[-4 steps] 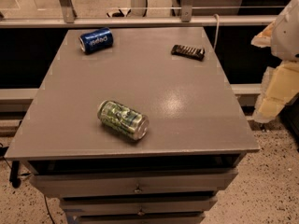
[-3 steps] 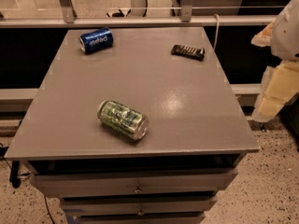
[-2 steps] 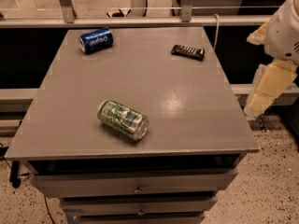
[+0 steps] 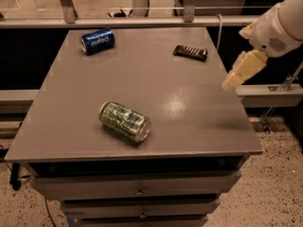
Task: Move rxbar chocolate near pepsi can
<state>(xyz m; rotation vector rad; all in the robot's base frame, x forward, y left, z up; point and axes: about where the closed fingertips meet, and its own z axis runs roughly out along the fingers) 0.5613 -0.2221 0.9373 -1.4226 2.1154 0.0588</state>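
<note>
The rxbar chocolate [image 4: 190,52] is a small flat dark bar with pale markings, lying at the far right of the grey table top [image 4: 156,93]. The pepsi can [image 4: 97,40] is deep blue and lies on its side at the far left corner. My gripper [image 4: 238,74] hangs from the white arm [image 4: 279,25] at the table's right edge, to the right of and nearer than the bar. It touches nothing and holds nothing.
A green-and-white patterned can [image 4: 124,121] lies on its side at the front middle of the table. Drawers [image 4: 137,190] sit below the front edge. A rail [image 4: 142,21] runs behind the table, and a low ledge [image 4: 272,91] stands at the right.
The arm has swung left and slightly downward, bringing the gripper from beside the table in to its right edge. The bar and both cans have not moved.
</note>
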